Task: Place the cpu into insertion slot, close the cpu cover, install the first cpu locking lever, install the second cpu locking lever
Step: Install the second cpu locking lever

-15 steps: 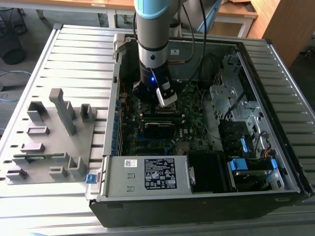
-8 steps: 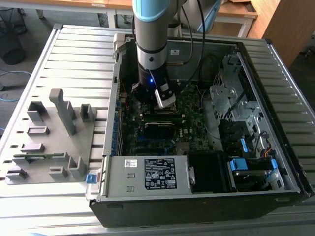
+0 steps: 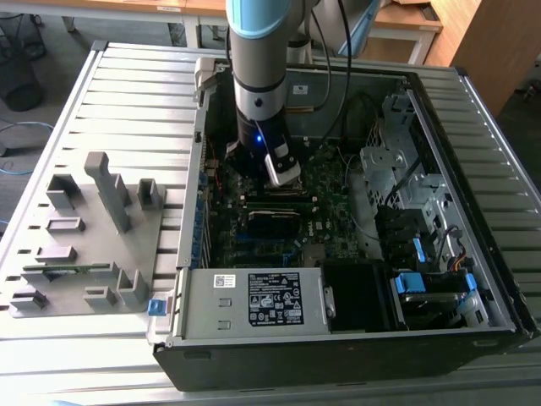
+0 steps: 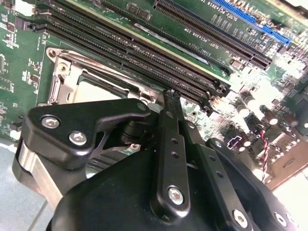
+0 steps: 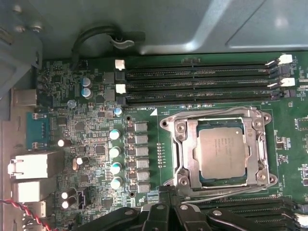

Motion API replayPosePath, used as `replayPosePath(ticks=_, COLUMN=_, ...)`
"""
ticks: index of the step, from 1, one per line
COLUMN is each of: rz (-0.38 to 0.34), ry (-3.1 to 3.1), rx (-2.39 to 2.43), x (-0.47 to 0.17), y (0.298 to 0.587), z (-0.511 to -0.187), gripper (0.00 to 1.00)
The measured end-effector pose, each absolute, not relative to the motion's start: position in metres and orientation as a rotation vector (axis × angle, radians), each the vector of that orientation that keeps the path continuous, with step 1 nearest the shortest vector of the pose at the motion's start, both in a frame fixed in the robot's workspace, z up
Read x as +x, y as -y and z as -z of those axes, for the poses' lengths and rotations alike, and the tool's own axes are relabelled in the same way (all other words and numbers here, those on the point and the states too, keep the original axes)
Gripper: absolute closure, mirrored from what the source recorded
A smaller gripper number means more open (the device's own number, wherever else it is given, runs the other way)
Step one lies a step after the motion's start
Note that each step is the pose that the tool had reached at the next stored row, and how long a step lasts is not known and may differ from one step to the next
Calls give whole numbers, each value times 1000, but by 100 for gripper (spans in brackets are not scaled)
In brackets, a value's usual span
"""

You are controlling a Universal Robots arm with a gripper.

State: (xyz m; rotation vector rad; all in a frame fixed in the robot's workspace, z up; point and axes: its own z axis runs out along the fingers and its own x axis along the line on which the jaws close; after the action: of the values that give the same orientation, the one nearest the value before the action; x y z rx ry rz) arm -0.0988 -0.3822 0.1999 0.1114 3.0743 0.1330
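Note:
The cpu [image 5: 222,153], a small silver-grey square, lies in the insertion slot [image 5: 190,149] on the green motherboard. The cpu cover [image 5: 254,144], a silver frame, lies flat around it, and the chip shows through its window. Thin wire levers [image 5: 226,192] run along the socket's sides. My gripper [image 5: 166,195] is shut, with its tips just off one corner of the socket and nothing visible between them. In the second wrist view the gripper [image 4: 171,95] ends beside the cover [image 4: 67,72], over the memory slots. In the exterior view the gripper [image 3: 283,172] hangs low inside the computer case.
Long black memory slots [image 5: 197,84] run beside the socket. Capacitors [image 5: 114,151] and rear ports [image 5: 29,168] sit on the far side of the board. The case [image 3: 423,93] walls, drive bays [image 3: 406,194] and power supply [image 3: 254,300] surround it. A grey fixture [image 3: 84,237] lies outside at the exterior view's left.

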Motion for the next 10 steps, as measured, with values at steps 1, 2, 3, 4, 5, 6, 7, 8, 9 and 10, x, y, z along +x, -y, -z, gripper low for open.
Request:
replayPosePath(ticks=1, rz=-133, ry=-3074, rx=111, x=-99, y=382, z=-201, gripper=90)
replayPosePath(ticks=2, rz=-132, ry=-3074, rx=111, x=-99, y=382, z=-202, gripper=90)
replayPosePath(ticks=3, rz=-132, ry=-3074, rx=111, x=-99, y=382, z=-203, gripper=90)
replayPosePath(ticks=4, rz=-131, ry=-3074, rx=111, x=-99, y=382, z=-204, gripper=90)
replayPosePath(ticks=5, rz=-131, ry=-3074, rx=111, x=-99, y=382, z=-206, gripper=90)
replayPosePath(ticks=6, rz=-131, ry=-3074, rx=111, x=-99, y=382, z=-208, gripper=90)
replayPosePath(ticks=7, rz=-131, ry=-3074, rx=111, x=-99, y=382, z=-210, gripper=90)
replayPosePath(ticks=8, rz=-130, ry=-3074, rx=111, x=-99, y=382, z=-212, gripper=90)
replayPosePath(ticks=9, rz=-129, ry=-3074, rx=111, x=-99, y=382, z=-213, gripper=90)
replayPosePath(ticks=10, rz=-127, ry=-3074, rx=111, x=-99, y=382, z=-213, gripper=90)
